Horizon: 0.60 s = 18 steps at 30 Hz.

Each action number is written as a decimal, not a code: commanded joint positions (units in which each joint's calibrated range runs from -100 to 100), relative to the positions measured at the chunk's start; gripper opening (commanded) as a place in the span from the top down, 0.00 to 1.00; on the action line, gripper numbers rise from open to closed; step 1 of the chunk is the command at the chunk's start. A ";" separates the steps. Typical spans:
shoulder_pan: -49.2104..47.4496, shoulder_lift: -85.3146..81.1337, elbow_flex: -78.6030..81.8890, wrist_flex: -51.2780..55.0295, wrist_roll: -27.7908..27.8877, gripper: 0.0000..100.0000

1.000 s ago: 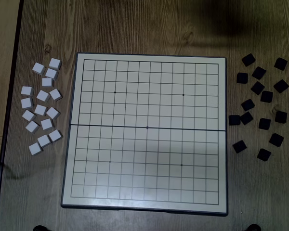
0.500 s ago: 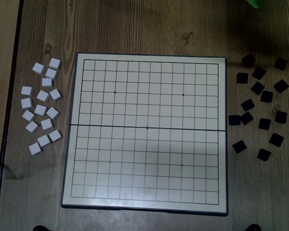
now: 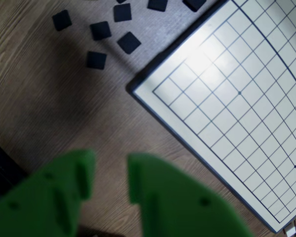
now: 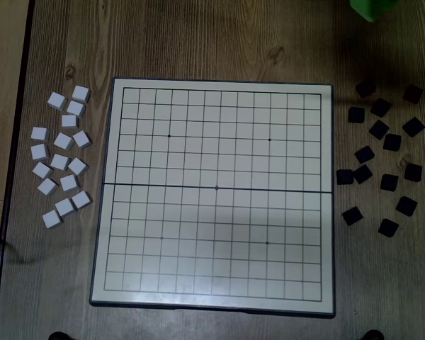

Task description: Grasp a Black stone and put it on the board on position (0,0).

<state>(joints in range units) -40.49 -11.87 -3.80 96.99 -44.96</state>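
In the overhead view the board (image 4: 212,195) lies in the middle of the wooden table (image 4: 198,42), its grid bare of any piece; a dark fold line crosses it from left to right; white blocks (image 4: 60,159) sit in a loose cluster just beside its left edge; the black stones (image 4: 382,156) are scattered just beside its right edge, none touching the board; the green tool (image 4: 370,7) shows only as a small patch at the far edge, beyond the black stones and to the right of the board's far right corner. In the wrist view the tool (image 3: 110,180) fills the near part of the picture, blurred; its two green fingers stand a narrow gap apart with nothing between them, and bare table shows through the gap; a corner of the board (image 3: 227,108) lies to the right; several black stones (image 3: 100,30) lie apart from the tool at the far left, one of them probably nearest (image 3: 96,59), though the blur makes that hard to judge.
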 commanded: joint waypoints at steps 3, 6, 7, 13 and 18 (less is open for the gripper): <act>0.57 -0.38 -4.12 -0.79 -0.63 0.94; 0.39 -0.04 -4.12 -1.45 -1.27 0.94; 0.66 0.05 -4.03 -1.78 -1.07 0.94; -0.34 0.05 -1.13 -3.85 -2.74 0.94; -0.71 0.98 3.61 -7.24 -4.98 0.94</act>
<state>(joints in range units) -41.56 -10.59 0.04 91.35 -48.67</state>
